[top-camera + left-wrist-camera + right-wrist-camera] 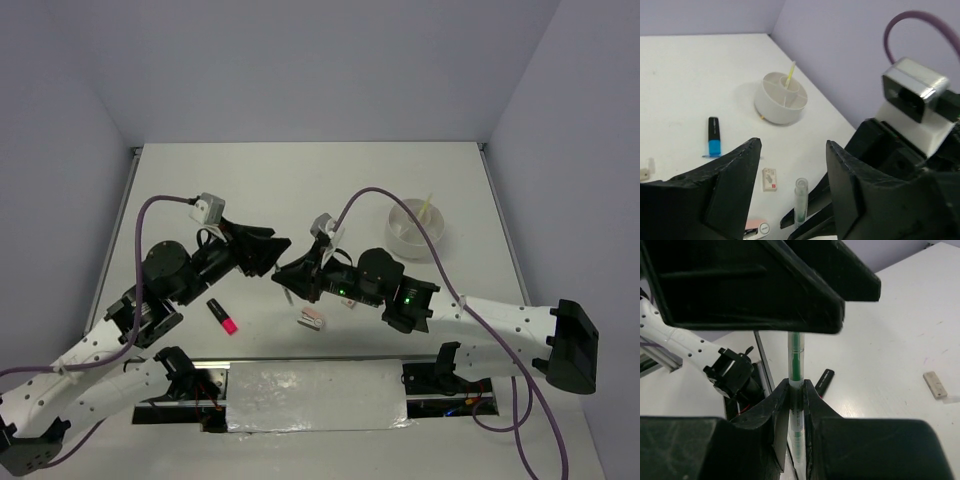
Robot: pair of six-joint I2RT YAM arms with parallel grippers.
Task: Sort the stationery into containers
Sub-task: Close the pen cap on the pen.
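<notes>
Closest to the near edge of the table point(300, 190), left of centre, a pink-ended black highlighter point(223, 316) was seen lying flat. A small whitish eraser point(311, 318) was found to its right, well apart from it.

Just beyond these, over the middle of the table, the two grippers were brought tip to tip. The jaws of the right gripper point(796, 386) were clamped on a thin green pen point(795, 357), which was held clear of the table. Its clear capped end was pointed up into the gap of the left gripper point(794, 150). The left jaws were set apart, one finger to each side of that end, and neither finger was seen touching the pen (the left wrist view showed daylight on both sides).

Farther out, a blue-ended black marker point(713, 136) was laid flat on the table, between the grippers and the tub; in the top view it was hidden by the arms.

Farthest off, toward the right edge, a round white plastic tub point(775, 107) with inner dividers was stood upright. A thin pale yellow pen point(790, 76) was propped in it, tilted, near the centre. Which compartment held it could not be told.
</notes>
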